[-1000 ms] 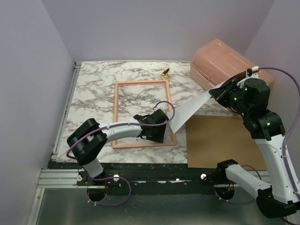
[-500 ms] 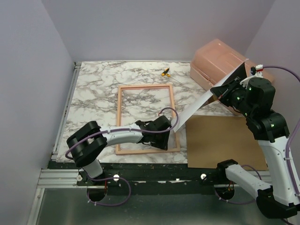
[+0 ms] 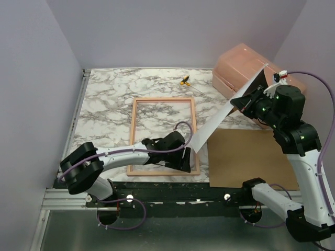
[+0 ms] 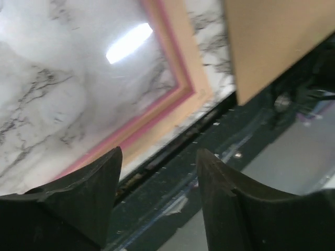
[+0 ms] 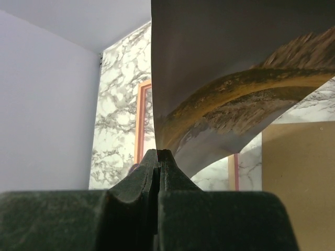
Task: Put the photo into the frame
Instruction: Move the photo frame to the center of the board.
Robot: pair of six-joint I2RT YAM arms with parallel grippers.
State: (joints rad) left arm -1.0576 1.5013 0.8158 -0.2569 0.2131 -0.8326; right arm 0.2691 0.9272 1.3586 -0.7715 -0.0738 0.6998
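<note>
**Right gripper** [image 3: 249, 103] [image 5: 158, 155]: jaws pressed fully together, pinching one edge of the photo. Raised above the table's right side, just in front of the salmon box.

**Photo** [image 3: 219, 123] [image 5: 235, 63]: in the air, clamped only by the right gripper.
- It slopes down and to the left from the grip toward the frame's right rail.
- The sheet is bowed. Its plain white back faces the top camera, and the mountain print faces the right wrist camera.
- The low end hangs over the frame's right rail, just beside the left gripper. Contact with the rail cannot be told.
- It is not inside the frame.

**Left gripper** [image 3: 184, 159] [image 4: 158, 156]: jaws parted to a moderate gap with nothing between them.
- Set low over the frame's near right corner.
- The left wrist view shows the corner rail and the table's dark near edge through the gap.
- The fingers [image 4: 99, 193] are above the frame, not resting on it.

**Frame** [image 3: 133, 130] [image 4: 184, 57]: lies flat mid-table, long side running away from the arms, with marble visible inside its opening. The inner step is pink.

**Backing board** [image 3: 246, 157] [image 4: 272, 36] [image 5: 298, 183]: brown, flat on the table to the right of the frame, apart from it.

**Salmon box** [image 3: 241, 65]: far right corner of the table, behind the photo's upper end.

**Small yellow-and-black item** [image 3: 185, 80]: on the marble beyond the frame's far rail; it looks like a screwdriver.

**Table** [image 3: 104, 104]: white marble pattern.
</note>
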